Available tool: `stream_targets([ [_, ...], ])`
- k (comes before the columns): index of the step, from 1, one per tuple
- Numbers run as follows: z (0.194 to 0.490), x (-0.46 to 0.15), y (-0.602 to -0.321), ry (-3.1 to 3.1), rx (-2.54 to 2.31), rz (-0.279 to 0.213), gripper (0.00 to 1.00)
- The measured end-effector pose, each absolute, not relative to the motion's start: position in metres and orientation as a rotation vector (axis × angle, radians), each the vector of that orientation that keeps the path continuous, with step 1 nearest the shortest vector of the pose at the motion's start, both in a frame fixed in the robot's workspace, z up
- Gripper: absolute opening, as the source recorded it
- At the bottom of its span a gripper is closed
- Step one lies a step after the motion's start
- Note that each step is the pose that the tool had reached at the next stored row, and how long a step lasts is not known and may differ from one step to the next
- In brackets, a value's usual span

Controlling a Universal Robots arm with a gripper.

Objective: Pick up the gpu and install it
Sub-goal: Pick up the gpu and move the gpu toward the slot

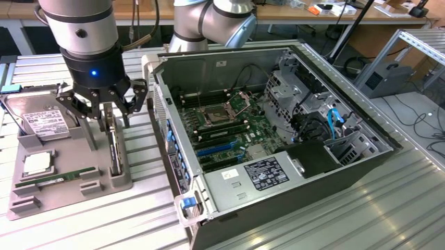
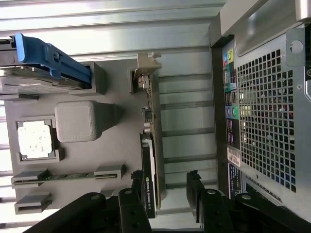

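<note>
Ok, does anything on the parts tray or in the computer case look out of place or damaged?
Nothing stands out. The gpu stands on edge in the tray, with the open gripper straddling it.

- The gpu (image 1: 113,148) is a thin green card with a black cooler (image 2: 147,184) on one face and a silver bracket (image 2: 145,68) at one end.
- It stands upright on its long edge, slotted into the grey holder (image 1: 66,151).

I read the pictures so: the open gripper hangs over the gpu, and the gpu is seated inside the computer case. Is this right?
Not fully. The gripper is open over the gpu, but the gpu stands on edge in the grey holder tray beside the computer case, not inside it. The exterior view shows this.
</note>
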State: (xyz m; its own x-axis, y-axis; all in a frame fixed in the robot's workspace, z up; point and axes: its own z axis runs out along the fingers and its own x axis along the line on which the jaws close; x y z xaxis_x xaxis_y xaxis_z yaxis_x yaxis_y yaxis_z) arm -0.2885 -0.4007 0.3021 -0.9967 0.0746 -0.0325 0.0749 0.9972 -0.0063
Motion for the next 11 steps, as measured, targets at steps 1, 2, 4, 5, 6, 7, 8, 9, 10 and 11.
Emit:
stream_targets([
  [1,0.3017,-0.2885,-0.4007,3.107,0.116,-0.012,0.48],
  [2,0.3013,-0.2885,-0.4007,3.107,0.116,-0.012,0.48],
  [4,0.3002,-0.2886,-0.4007,3.107,0.116,-0.012,0.48],
  [5,0.2999,-0.2886,-0.4007,3.107,0.116,-0.012,0.48],
  [6,0.2996,-0.2886,-0.4007,3.107,0.116,-0.012,0.48],
  [7,0.2992,-0.2887,-0.4007,3.107,0.116,-0.012,0.48],
  [8,0.2989,-0.2887,-0.4007,3.107,0.116,-0.012,0.48],
  [9,0.2985,-0.2888,-0.4007,3.107,0.116,-0.012,0.48],
  [10,0.2979,-0.2888,-0.4007,3.107,0.116,-0.012,0.48],
  [11,0.2973,-0.2889,-0.4007,3.107,0.116,-0.012,0.48],
])
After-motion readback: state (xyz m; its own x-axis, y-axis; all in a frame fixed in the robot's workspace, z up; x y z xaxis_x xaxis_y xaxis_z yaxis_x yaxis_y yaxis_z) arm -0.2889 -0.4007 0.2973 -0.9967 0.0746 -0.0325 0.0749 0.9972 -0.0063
